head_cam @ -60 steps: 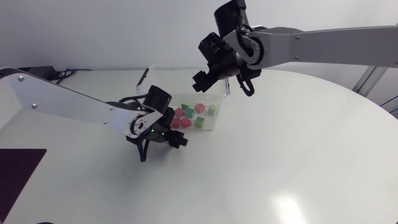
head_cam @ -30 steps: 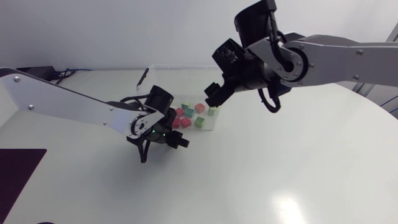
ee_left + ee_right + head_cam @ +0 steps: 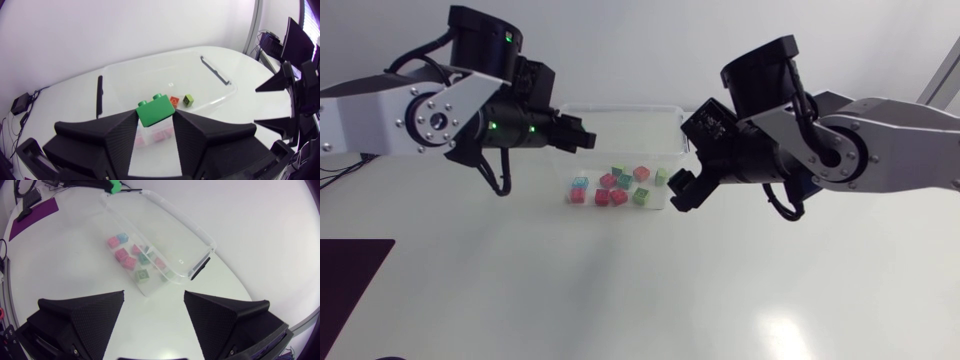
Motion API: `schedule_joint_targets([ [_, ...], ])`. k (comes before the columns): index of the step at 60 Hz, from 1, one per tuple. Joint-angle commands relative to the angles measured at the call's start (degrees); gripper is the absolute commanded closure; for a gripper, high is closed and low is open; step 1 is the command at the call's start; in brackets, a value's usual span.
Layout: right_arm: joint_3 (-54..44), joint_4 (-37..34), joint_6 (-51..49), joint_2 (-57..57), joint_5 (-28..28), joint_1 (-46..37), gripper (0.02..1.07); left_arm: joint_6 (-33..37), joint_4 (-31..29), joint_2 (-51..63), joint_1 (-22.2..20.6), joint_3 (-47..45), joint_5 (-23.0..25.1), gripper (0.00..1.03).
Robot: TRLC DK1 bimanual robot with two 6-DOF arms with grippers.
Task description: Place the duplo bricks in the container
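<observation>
left claw grips a green duplo brick from both sides, with the clear container ahead; from overhead the claw hides the brick. right claw gapes wide and empty, just right of the container from overhead. other bricks lie inside, blurred.

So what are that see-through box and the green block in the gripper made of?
The container looks like clear plastic, probably glossy: the bricks inside show through its walls. The green brick looks like hard moulded plastic with a smooth, slightly shiny finish and round studs on top.
</observation>
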Motion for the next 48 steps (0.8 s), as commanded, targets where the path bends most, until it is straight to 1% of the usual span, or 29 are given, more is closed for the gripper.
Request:
schedule_joint_targets([
  [1, -1.9, 0.8, 1.4, -2.1, 0.4, 0.8, 0.2, 1.2, 2.0, 0.9, 1.2, 3.6, -0.1, 0.79],
  [12, -4.3, 0.7, 1.4, -4.1, 0.8, 0.8, 0.18, 2.3, 4.5, 8.0, 3.2, 8.2, -0.1, 0.78],
  [17, -5.4, 0.7, 1.3, -4.8, 1.2, 0.8, 0.17, 2.7, 6.4, 10.2, 3.5, 8.7, -0.1, 0.77],
  [23, -6.4, 0.6, 1.2, -5.9, 1.4, 0.9, 0.17, 3.4, 7.2, 13.8, 3.8, 10.2, -0.1, 0.63],
  [25, -6.6, 0.6, 1.2, -6.5, 1.4, 0.9, 0.17, 3.5, 7.3, 14.9, 4.1, 10.7, -0.1, 0.49],
  [26, -6.6, 0.5, 1.2, -6.5, 1.4, 0.9, 0.17, 3.5, 7.3, 15.1, 4.1, 10.8, -0.1, 0.47],
  [27, -6.6, 0.5, 1.2, -6.7, 1.4, 1.0, 0.17, 3.6, 7.3, 15.5, 4.1, 11.1, -0.1, 0.38],
  [29, -6.6, 0.2, 1.2, -7.0, 1.5, 1.0, 0.17, 3.6, 7.1, 15.6, 4.1, 11.3, -0.1, 0.3],
  [30, -6.6, 0.2, 1.2, -7.3, 1.6, 1.1, 0.17, 3.6, 7.1, 15.6, 4.1, 11.2, -0.1, 0.24],
  [32, -6.7, -0.1, 1.2, -7.8, 1.9, 1.2, 0.15, 3.7, 7.1, 15.1, 4.1, 11.2, -0.1, 0.14],
  [37, -6.8, -0.5, 1.1, -9.0, 2.6, 1.3, 0.15, 3.7, 7.0, 13.0, 4.2, 10.6, -0.1, 0.05],
  [48, -8.0, -0.5, 1.1, -12.3, 3.8, 0.5, 0.12, 4.2, 6.4, 6.9, 5.2, 7.7, -0.1, 0.05],
])
